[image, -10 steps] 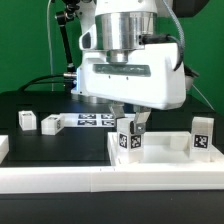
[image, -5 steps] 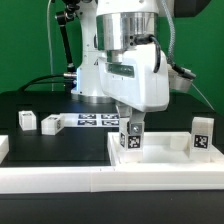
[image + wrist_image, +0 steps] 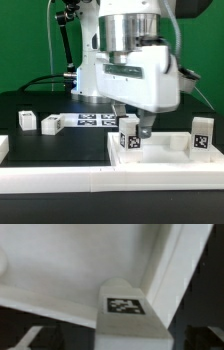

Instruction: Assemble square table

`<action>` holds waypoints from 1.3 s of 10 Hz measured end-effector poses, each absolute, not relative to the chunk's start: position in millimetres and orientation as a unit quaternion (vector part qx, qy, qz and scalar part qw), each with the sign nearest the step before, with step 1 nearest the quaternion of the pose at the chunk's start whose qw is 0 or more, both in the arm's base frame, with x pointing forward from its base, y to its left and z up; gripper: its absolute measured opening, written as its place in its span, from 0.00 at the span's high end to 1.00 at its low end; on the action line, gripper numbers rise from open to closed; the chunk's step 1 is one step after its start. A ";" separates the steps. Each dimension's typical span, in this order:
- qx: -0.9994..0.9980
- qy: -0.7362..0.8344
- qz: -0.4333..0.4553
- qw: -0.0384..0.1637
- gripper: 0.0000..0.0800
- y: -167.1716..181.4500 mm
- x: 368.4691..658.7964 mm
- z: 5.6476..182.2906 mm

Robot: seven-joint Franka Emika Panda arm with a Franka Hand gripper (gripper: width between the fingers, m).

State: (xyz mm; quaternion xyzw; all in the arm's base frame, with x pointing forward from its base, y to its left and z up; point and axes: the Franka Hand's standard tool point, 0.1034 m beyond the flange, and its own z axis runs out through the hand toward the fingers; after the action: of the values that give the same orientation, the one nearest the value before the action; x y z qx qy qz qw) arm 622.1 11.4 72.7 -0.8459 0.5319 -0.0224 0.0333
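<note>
The square tabletop slab (image 3: 160, 152) lies flat at the exterior view's right, with its raised rim (image 3: 172, 269) and pale surface (image 3: 70, 263) in the wrist view. A white tagged leg (image 3: 128, 139) stands upright on it, and its tag shows in the wrist view (image 3: 125, 306). My gripper (image 3: 134, 127) comes down from above, open around this leg, with a dark finger on each side (image 3: 125, 339). A second leg (image 3: 203, 136) stands at the slab's near right corner. Two loose legs (image 3: 25, 120) (image 3: 50, 124) lie on the black table at the left.
The marker board (image 3: 95, 120) lies flat behind the slab, near the arm's base. A long white border rail (image 3: 90, 182) runs along the front edge. Black cables hang behind the arm in front of a green backdrop.
The gripper's body has turned about its vertical axis over the tagged leg. The leg's tag has shifted slightly. The other parts have not moved.
</note>
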 end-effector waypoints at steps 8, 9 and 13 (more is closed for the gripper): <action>-0.984 0.176 -0.034 0.007 0.19 12.1 622.9 72.1; -0.989 0.147 -0.035 0.005 0.19 12.6 623.1 72.6; -0.999 0.007 -0.035 -0.001 0.19 12.8 623.2 72.6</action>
State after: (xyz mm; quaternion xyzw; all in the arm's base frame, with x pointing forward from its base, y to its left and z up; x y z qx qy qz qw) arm 623.2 12.8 72.6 -0.9994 0.0067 -0.0352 -0.0007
